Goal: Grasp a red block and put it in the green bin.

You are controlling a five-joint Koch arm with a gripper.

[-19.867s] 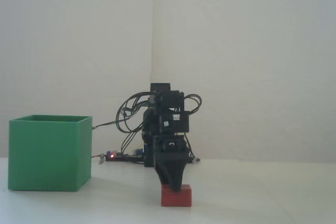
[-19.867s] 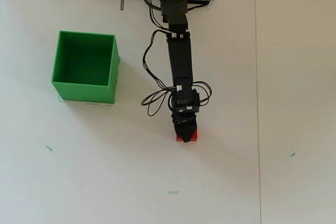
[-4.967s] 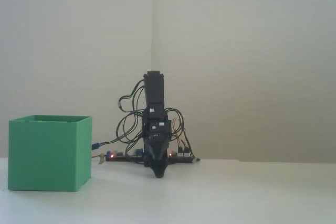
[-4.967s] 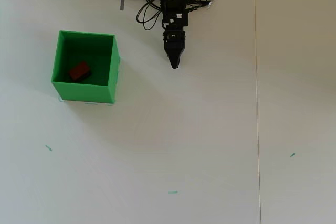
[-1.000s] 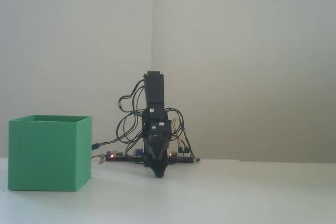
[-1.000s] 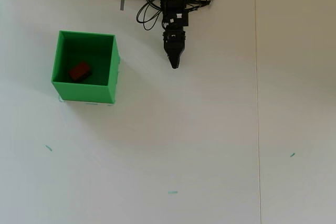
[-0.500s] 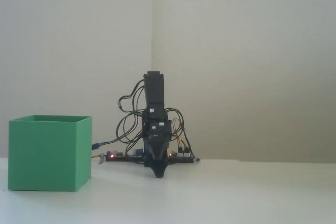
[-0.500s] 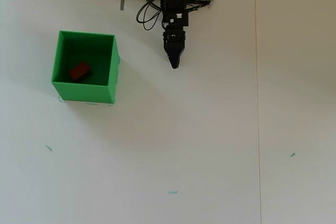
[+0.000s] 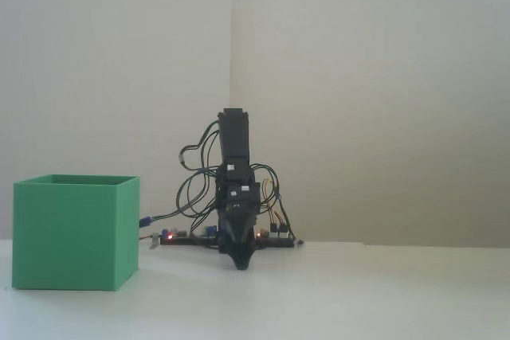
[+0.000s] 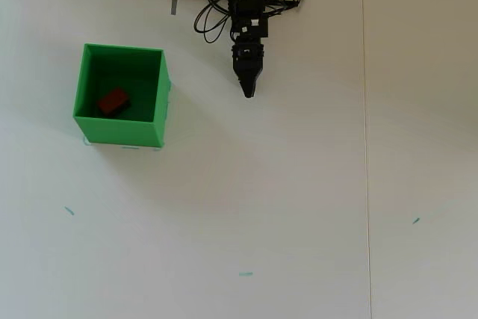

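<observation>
Overhead view: we see red block (image 10: pixel 113 101) lying inside green bin (image 10: pixel 159 102), on its floor, toward near-left part, turned at slight angle. Bin sits on white table (image 10: pixel 299 207), left of arm, well apart from it. Arm folded back near its base at far edge; gripper (image 10: pixel 249 93) points toward near side, jaws together, holding nothing, tip tapering to one point. Fixed view: we see bin (image 9: pixel 76 232) at left, block hidden by walls; gripper (image 9: pixel 241 264) low over table, pointing down.
</observation>
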